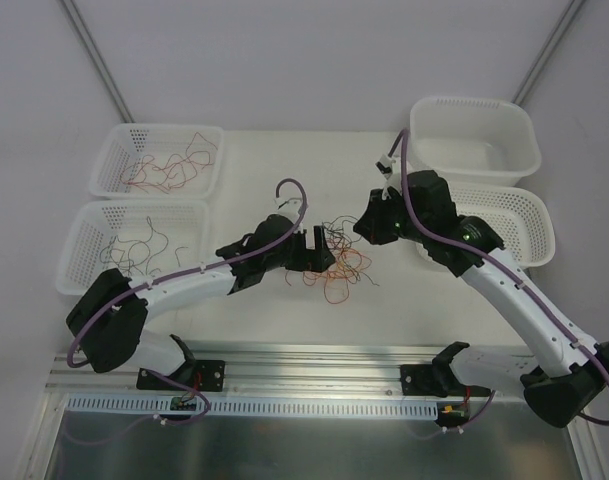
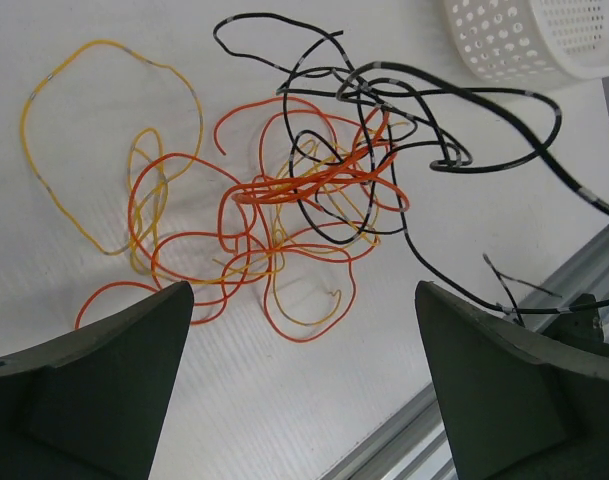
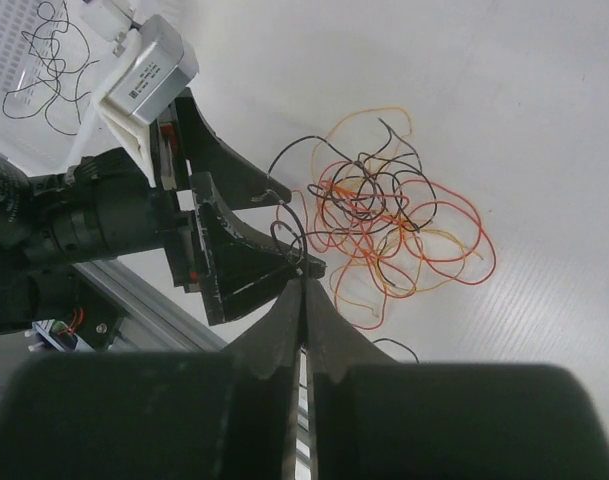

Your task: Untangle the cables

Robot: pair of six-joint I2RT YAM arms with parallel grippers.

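Observation:
A tangle of thin orange, red, yellow and black cables (image 1: 339, 268) lies on the white table between my two grippers. In the left wrist view the tangle (image 2: 304, 190) lies just ahead of my left gripper (image 2: 304, 290), which is open wide and empty. My right gripper (image 3: 304, 272) is shut on a black cable (image 3: 284, 235) that loops up from its tips. It sits beside the left gripper's fingers (image 3: 234, 250), with the tangle (image 3: 384, 220) just beyond. That black cable (image 2: 504, 100) arches above the pile in the left wrist view.
Four white perforated baskets stand around. Far left (image 1: 124, 160) holds orange and red wires. Near left (image 1: 84, 250) holds black wires. Far right (image 1: 474, 110) looks empty. Near right (image 1: 529, 225) is partly hidden by my right arm. A metal rail (image 1: 314, 360) runs along the near edge.

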